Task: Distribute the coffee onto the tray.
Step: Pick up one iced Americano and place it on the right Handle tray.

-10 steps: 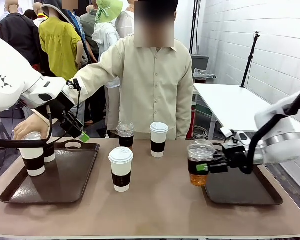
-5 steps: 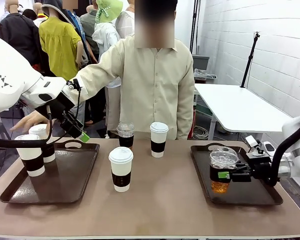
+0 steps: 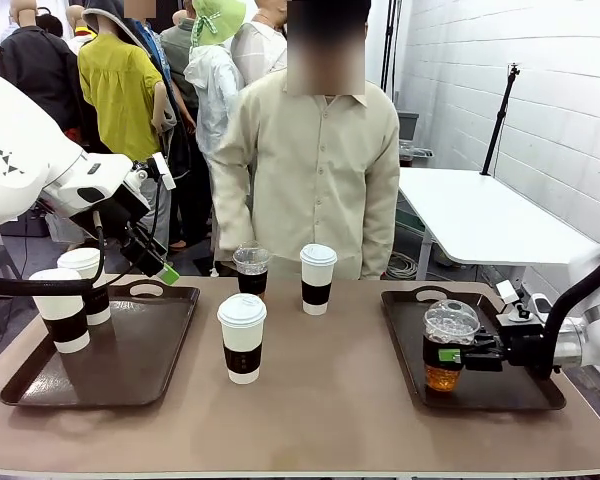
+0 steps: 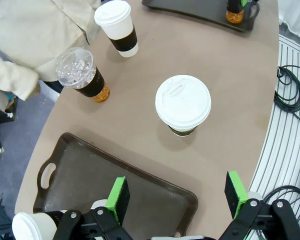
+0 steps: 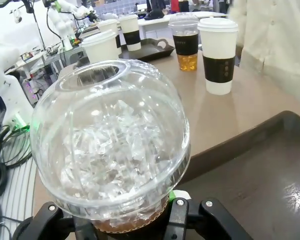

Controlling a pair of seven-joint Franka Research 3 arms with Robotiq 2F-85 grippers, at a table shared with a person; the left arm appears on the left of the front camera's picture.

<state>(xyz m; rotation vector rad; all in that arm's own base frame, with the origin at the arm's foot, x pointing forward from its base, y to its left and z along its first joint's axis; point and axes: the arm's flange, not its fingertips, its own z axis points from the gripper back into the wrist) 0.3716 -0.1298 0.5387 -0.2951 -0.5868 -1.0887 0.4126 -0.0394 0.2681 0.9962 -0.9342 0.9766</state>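
Right pincer (image 3: 454,355) half hidden by its dome-lidded cup (image 3: 448,322), base perhaps on tray (image 3: 525,395).

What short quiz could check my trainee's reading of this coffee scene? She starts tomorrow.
1. True or false: the right gripper is shut on a dome-lidded cup.
2. How many cups stand on the table, outside the left tray and the right tray?
3. The left gripper is: A open and empty; B shut on a white cup.
Key: 1 true; 2 three; 3 A.
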